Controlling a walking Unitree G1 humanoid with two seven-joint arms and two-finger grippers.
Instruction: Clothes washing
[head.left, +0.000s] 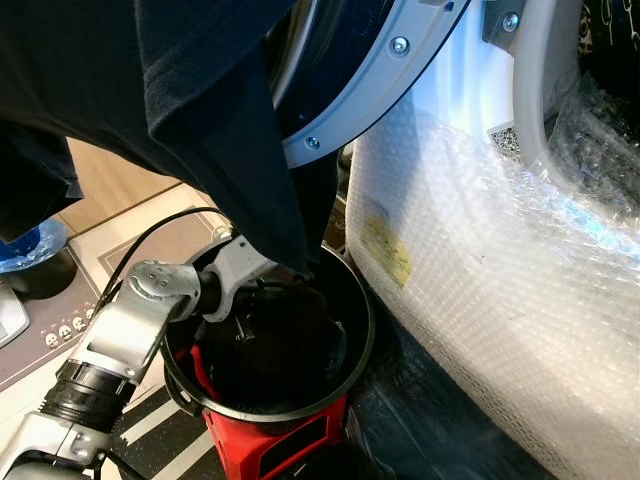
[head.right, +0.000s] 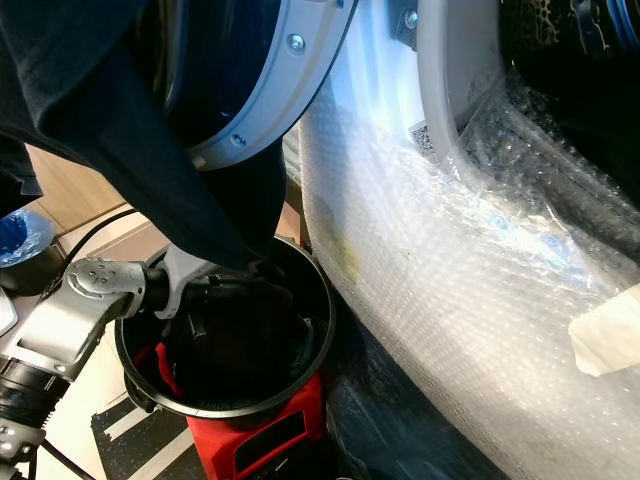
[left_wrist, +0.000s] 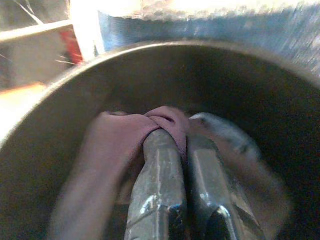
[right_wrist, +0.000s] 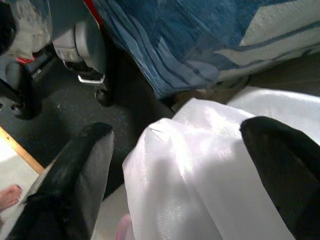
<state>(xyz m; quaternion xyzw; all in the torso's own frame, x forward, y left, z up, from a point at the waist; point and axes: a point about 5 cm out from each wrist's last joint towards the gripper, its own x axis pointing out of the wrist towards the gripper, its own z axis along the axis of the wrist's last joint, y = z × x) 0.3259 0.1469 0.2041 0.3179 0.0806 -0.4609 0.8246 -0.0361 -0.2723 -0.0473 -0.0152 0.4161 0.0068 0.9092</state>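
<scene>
You are looking at a home laundry spot: a white front-loading washing machine (head.left: 470, 90) with its round grey-rimmed door (head.left: 370, 75) open, its body wrapped in clear bubble wrap (head.left: 500, 270), beside a black round laundry basket (head.left: 345, 375) on a red stand.

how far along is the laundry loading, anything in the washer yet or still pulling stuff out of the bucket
Done: a dark garment already hangs in front of the open washer door down toward the bucket. In hand: the left gripper is down inside the black bucket, shut on a purplish cloth. Left: lifting that cloth out and putting it into the drum. The right gripper is open over white plastic wrap.
</scene>
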